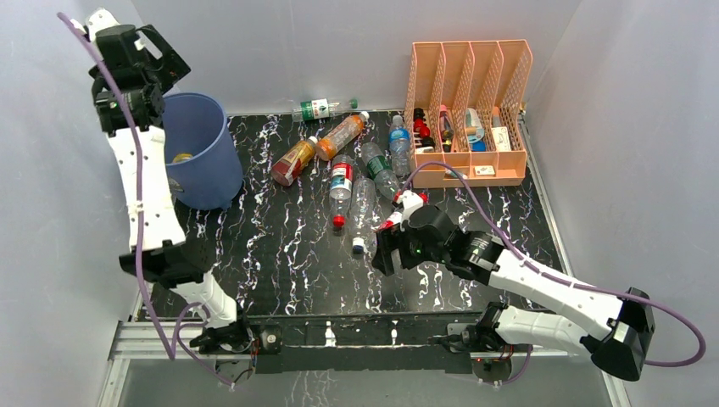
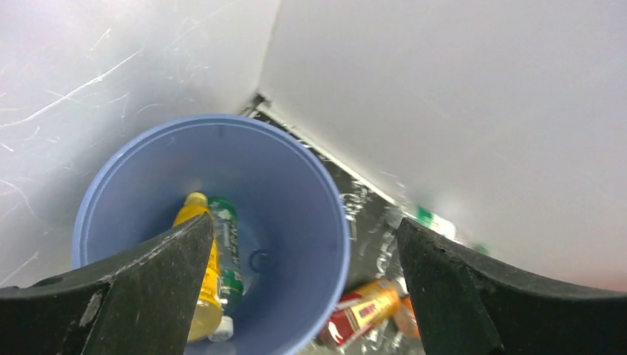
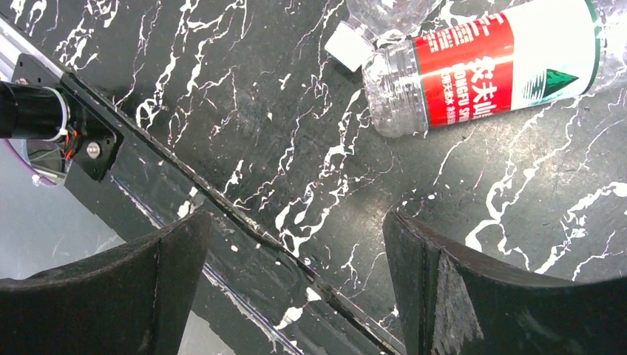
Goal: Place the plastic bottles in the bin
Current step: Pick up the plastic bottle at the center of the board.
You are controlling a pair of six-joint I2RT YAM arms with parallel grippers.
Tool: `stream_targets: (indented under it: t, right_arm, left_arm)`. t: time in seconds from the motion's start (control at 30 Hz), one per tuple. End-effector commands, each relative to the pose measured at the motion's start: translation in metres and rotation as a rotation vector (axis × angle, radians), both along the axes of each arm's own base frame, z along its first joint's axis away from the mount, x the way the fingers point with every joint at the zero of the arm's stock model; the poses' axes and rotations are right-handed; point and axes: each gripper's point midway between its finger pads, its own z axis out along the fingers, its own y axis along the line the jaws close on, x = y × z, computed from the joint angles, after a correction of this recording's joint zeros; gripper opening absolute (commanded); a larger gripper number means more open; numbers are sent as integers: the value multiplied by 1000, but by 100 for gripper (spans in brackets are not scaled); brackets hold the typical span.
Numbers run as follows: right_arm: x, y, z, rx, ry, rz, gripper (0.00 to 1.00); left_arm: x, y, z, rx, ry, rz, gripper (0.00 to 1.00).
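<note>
- Near the table's front edge, your right gripper [image 3: 292, 240] hovers low, fingers spread wide with nothing between them; a red-labelled bottle [image 3: 503, 63] lies just beyond it.
- Mid-table, the loose plastic bottles [image 1: 348, 174] lie on their sides in a cluster.
- At far left, your left gripper [image 2: 303, 229] hangs over the bin [image 2: 336, 214], fingers apart and empty; a yellow bottle [image 2: 201, 274] and a green-labelled bottle [image 2: 231, 255] lie inside.
- Against the back wall, one more bottle [image 1: 322, 108] lies left of the peach organizer [image 1: 466, 161].
</note>
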Motion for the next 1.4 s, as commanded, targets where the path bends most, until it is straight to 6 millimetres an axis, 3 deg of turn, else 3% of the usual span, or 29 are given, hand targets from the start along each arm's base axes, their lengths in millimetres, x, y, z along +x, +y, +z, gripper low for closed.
stream_targets:
  t: [0.0,0.23,0.3,0.33,0.4,0.47,0.53,0.67,0.83,0.87,0.93,1.07,1.17,1.37]
  right_arm:
    - [12,17,35,89,-65,-1,98]
    - [15,25,40,101,-64,8,98]
    - [18,29,42,116,-76,5,98]
    - [21,30,44,122,-85,-1,98]
    - [33,46,62,171,-111,-3,98]
    - [44,66,74,249,-110,39,98]
    - [56,71,72,272,-101,42,98]
    - [88,60,66,321,-108,1,98]
    - [100,57,62,315,-105,-24,98]
    - [102,57,61,310,-105,-31,98]
    - [105,55,57,295,-103,-48,98]
    - [108,51,51,281,-97,-66,98]
    - [109,47,46,278,-93,-73,98]
    - [103,51,49,319,-92,-27,98]
  left_arm:
    - [-50,-48,48,-77,-102,-192,91]
    - [-82,-111,23,-256,-75,-453,67]
    - [-94,-144,10,-365,-52,-594,45]
    - [-109,-158,14,-388,-64,-648,42]
    - [-135,-196,-9,-504,-27,-788,32]
    - [-153,-229,-48,-541,82,-859,12]
    - [-162,-248,-73,-552,151,-896,0]
    - [-185,-298,-122,-567,258,-974,0]
    - [-205,-344,-144,-547,330,-1054,0]
    - [-209,-354,-149,-534,348,-1068,4]
    - [-217,-373,-155,-504,370,-1098,30]
    - [-229,-402,-161,-450,391,-1135,51]
    - [-231,-413,-166,-422,402,-1134,52]
    - [-220,-429,-185,-411,407,-1118,37]
